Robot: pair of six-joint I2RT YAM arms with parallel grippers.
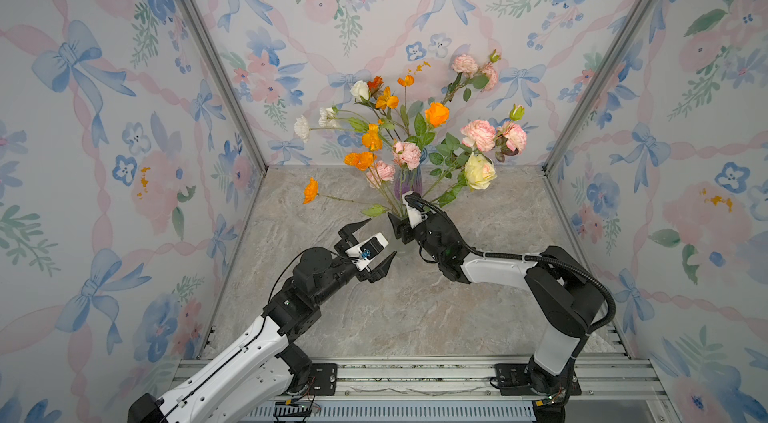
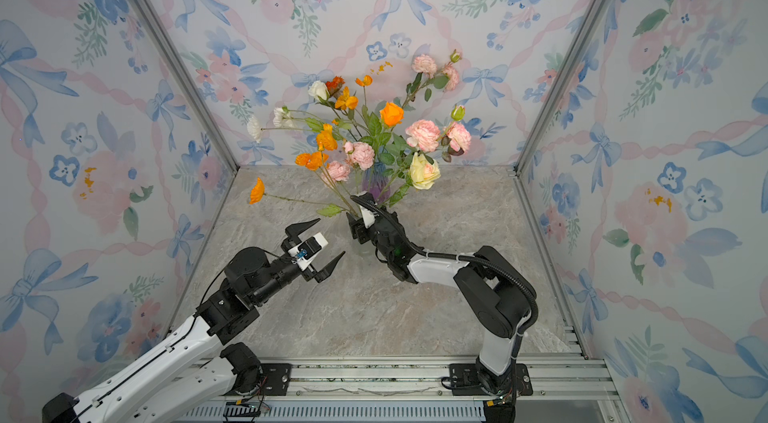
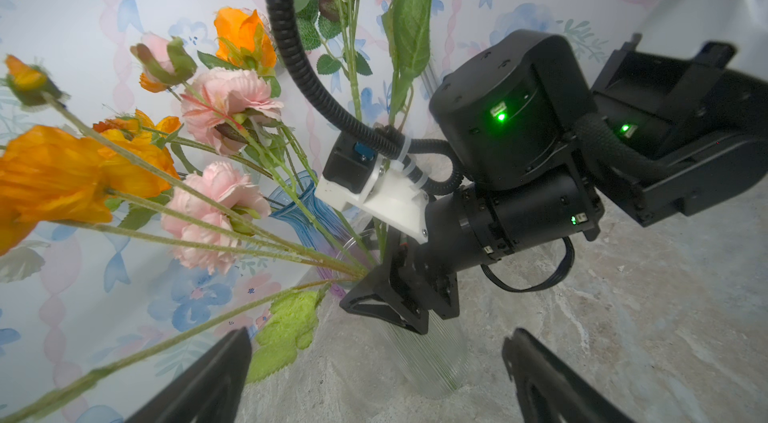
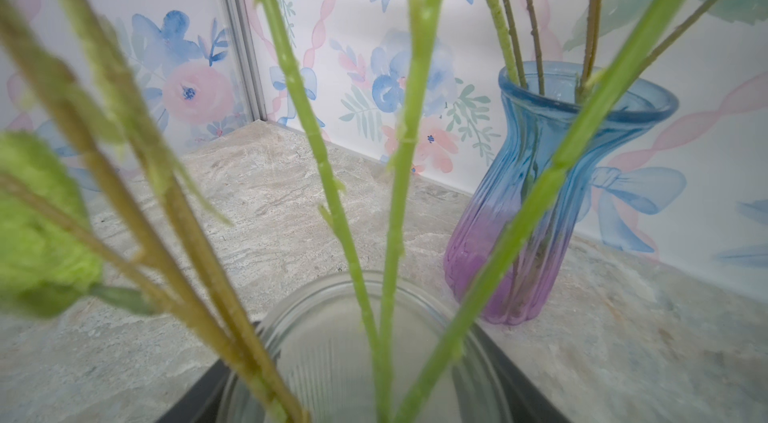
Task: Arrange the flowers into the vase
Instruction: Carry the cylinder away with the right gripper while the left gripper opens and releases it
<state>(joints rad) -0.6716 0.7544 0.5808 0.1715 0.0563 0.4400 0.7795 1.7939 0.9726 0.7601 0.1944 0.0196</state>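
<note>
The left claw (image 1: 382,237) is spread to its full width and holds nothing. It hangs above the surface (image 1: 415,317), just beside the clear vase (image 3: 424,358), with its two dark fingers (image 3: 216,371) pointing toward that vase. The right claw (image 4: 361,400) is at the mouth of the clear vase, with one finger on each side of the ribbed glass, as its own wrist view shows. The fingers stand very near the glass, but I cannot tell if they press on it or only frame it. The flowers (image 1: 415,138) are all in containers. The clear vase carries a bundle of stems (image 4: 395,200), some smooth green and some fuzzy, which fan out upward. One of them leans far to the left and ends in an orange bloom (image 1: 310,191) low over the surface. Behind it, near the back wall, the blue vase (image 4: 540,192), purple at its bottom, stands upright with a few thin stems in its mouth. The left arm reaches low from the near left edge, forward and to the right. The right arm rises from its base at the near right, bends at a high elbow and slopes down toward the centre, with its wrist at the rim of the clear vase.
</note>
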